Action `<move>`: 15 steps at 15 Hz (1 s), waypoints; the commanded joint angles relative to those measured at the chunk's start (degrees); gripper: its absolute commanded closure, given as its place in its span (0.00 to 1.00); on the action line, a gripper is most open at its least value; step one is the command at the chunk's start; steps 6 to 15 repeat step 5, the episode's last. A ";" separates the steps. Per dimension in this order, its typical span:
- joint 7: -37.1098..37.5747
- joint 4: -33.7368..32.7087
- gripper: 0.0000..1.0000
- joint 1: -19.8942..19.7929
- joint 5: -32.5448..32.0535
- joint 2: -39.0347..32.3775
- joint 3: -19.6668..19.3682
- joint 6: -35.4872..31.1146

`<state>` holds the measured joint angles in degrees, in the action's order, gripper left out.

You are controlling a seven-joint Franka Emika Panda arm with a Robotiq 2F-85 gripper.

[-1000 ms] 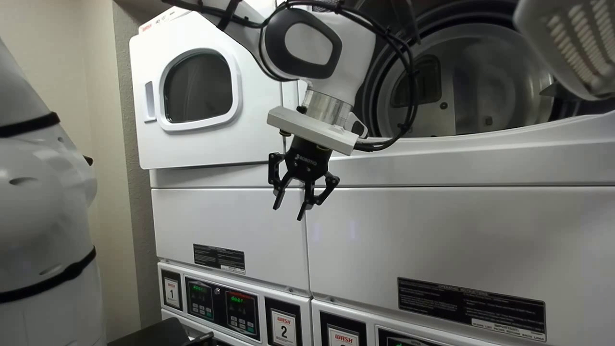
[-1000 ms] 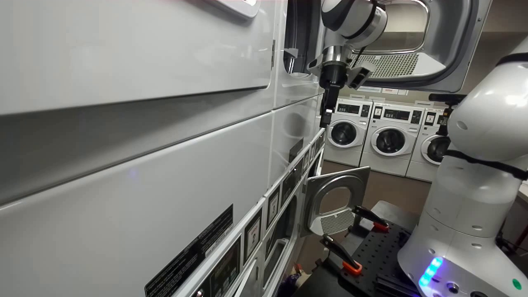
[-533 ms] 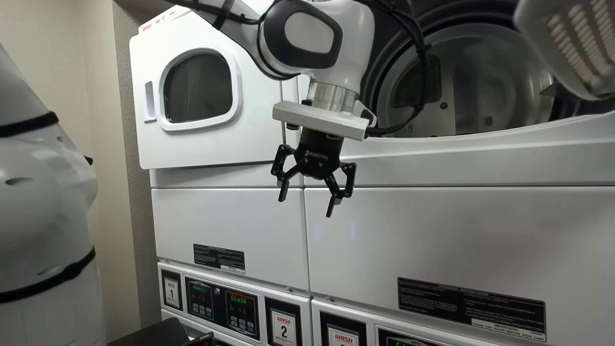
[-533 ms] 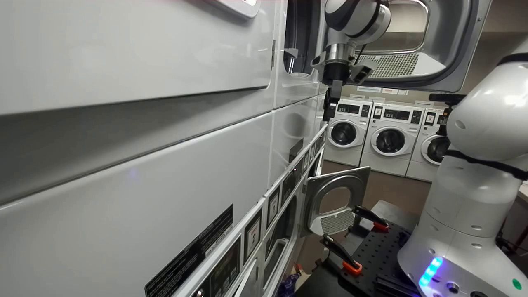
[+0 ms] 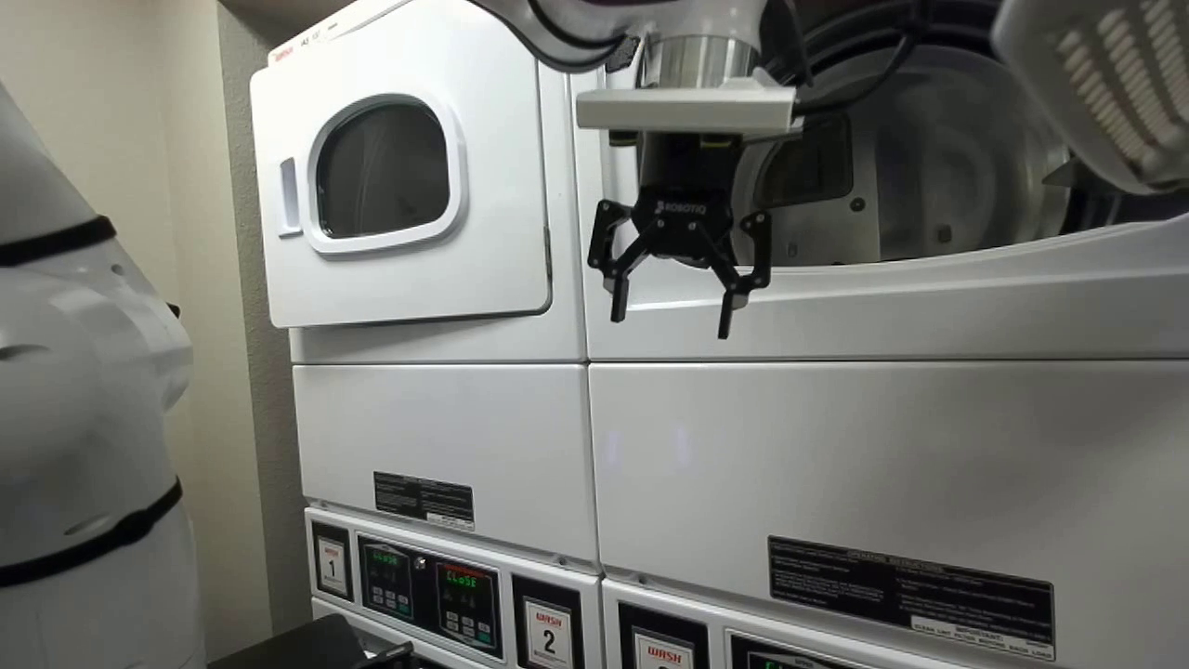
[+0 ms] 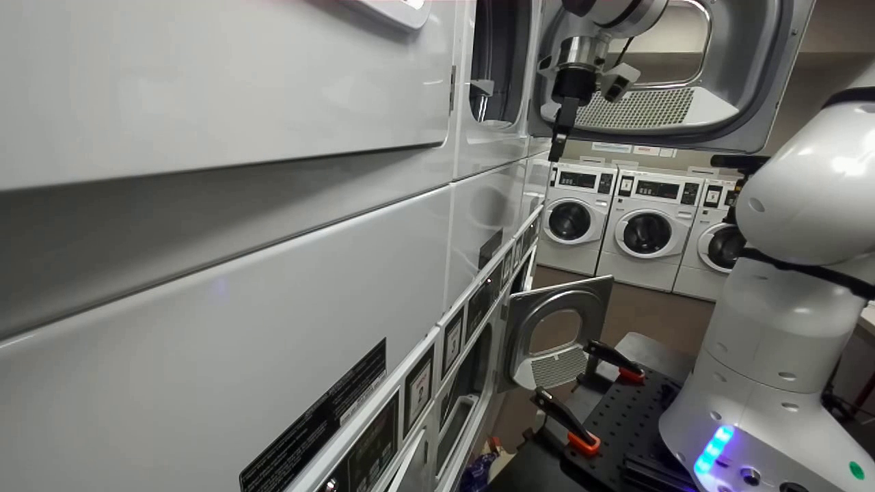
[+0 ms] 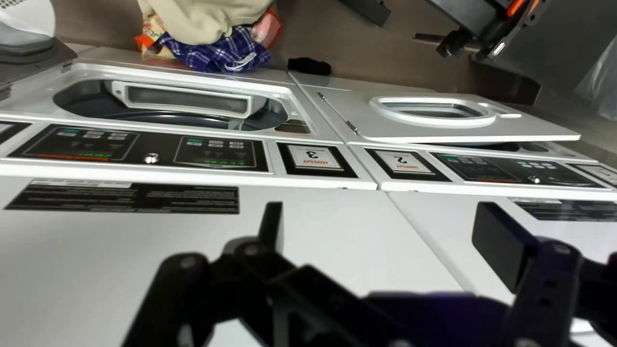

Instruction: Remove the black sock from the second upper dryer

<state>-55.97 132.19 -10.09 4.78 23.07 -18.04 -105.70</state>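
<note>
Jaws apart. In an exterior view, right: second upper dryer (image 5: 892,293), open. Wrist view, top: black sock-like cloth (image 7: 308,66).

Front-loading washers (image 6: 648,229) stand at three o'clock in an exterior view, blue plaid cloth (image 7: 217,52) at eleven in the wrist view.

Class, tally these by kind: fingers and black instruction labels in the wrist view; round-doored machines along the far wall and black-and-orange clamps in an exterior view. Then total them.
Fingers: 2
Black instruction labels: 2
Round-doored machines: 3 (one partly hidden)
Black-and-orange clamps: 2
Total: 9
</note>
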 commanded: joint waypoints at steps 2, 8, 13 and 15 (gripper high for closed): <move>2.05 -7.09 0.00 -0.85 -1.42 -1.18 -0.94 2.79; 2.67 -8.96 0.00 -1.08 -1.64 -1.51 -1.13 2.49; 2.67 -8.96 0.00 -1.08 -1.64 -1.51 -1.13 2.49; 2.67 -8.96 0.00 -1.08 -1.64 -1.51 -1.13 2.49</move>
